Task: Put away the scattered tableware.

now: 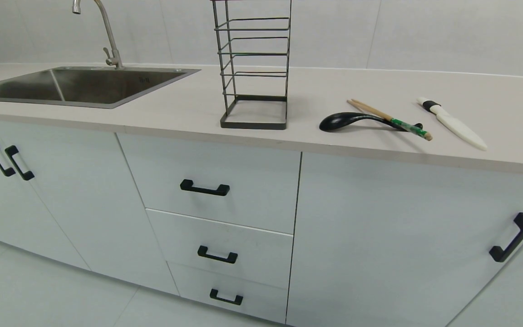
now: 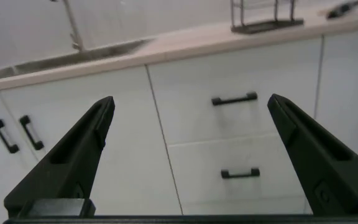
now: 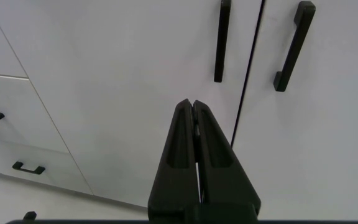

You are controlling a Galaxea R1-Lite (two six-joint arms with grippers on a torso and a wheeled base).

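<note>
Head view, tableware: all on the countertop (image 1: 334,86). The black spoon (image 1: 341,121) lies at 3 o'clock of the wire rack (image 1: 253,68). The chopsticks (image 1: 391,119) rest across its handle, and the white knife (image 1: 454,123) lies apart, further toward 3 o'clock.
Head view, handling: we judge all three light, stiff and smooth, so likely to slip. Grip the spoon mid-handle, the chopsticks as a pair, and the knife at its banded end.
Head view, writing: we read none; a mark in the sink (image 1: 84,84) is too small to make out.
Left wrist view, left gripper (image 2: 191,101): jaws spread wide, holding nothing, facing the drawers (image 2: 241,155).
Right wrist view, right gripper (image 3: 193,109): jaws pressed together, nothing between them, before the cabinet doors (image 3: 135,62).

Rack (image 1: 253,72) top cut off by upper edge. Sink (image 1: 80,86) left end runs past frame edge. Chopsticks (image 1: 391,119) cross spoon (image 1: 341,121) handle, hiding part of it. White utensil (image 1: 452,122): kind unclear.
</note>
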